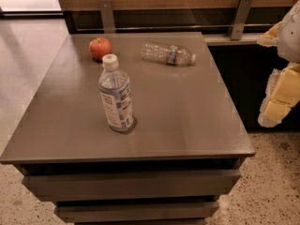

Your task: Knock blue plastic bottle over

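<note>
The blue plastic bottle (116, 100) stands upright on the grey table (187, 121), left of the middle. It has a white cap and a blue-and-white label. My gripper (273, 69) hangs in the air off the table's right edge, well to the right of the bottle and not touching anything. Its two yellowish fingers stand apart, one above the other, with nothing between them.
A red apple (100, 48) sits at the back left, just behind the bottle. A slim clear ribbed bottle (168, 54) lies on its side at the back middle. A wooden wall with metal brackets (240, 18) runs behind the table. Speckled floor surrounds it.
</note>
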You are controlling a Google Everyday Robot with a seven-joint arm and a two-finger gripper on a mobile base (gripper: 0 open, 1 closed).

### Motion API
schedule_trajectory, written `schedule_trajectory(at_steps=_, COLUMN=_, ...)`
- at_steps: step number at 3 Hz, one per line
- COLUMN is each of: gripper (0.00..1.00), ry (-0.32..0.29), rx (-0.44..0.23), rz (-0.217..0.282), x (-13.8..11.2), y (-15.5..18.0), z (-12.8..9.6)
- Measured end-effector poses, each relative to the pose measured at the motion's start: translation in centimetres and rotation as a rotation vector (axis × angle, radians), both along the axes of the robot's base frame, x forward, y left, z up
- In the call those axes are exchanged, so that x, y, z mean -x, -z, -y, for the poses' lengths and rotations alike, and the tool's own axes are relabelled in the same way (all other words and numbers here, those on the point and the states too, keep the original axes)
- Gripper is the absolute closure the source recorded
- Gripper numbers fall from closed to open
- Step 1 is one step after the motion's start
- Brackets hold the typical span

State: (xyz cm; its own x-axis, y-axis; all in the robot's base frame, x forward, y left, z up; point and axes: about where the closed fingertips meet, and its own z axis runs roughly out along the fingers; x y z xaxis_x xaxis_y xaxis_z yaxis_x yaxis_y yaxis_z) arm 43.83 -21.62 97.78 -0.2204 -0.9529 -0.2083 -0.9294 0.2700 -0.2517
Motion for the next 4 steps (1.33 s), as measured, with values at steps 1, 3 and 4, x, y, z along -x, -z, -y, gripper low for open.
schedule_trajectory(at_steps=1, gripper=0.0, ry=0.0, rx=0.0, rz=0.0, x=0.0, y=0.0, z=0.0)
schedule_trajectory(at_steps=3, gripper=0.0, ry=-0.086, rx=-0.143, rz=0.009, x=-3.8, y=0.7, z=-2.4)
schedule_trajectory(at_steps=4, gripper=0.0, ry=-0.169, rx=-0.293, rz=-0.039, x=-5.2, y=2.2, z=-6.6)
